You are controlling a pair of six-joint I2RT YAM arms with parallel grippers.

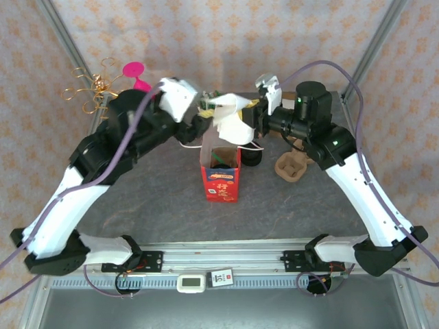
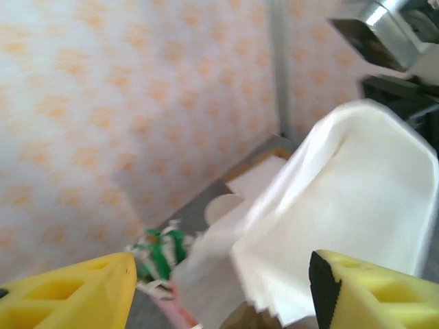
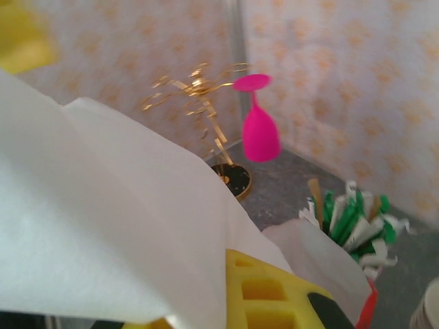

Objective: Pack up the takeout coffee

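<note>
Matt white paper sheet [image 1: 232, 118], smooth red bag [image 1: 221, 179], shiny gold wire stand [image 3: 195, 92] (metal, seemingly), mottled grey tabletop [image 1: 137, 205].

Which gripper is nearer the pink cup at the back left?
Left. The left gripper is right of the pink cup, near the red bag's left side; the right gripper is farther right, past the bag's mouth, shut on white napkins.
</note>
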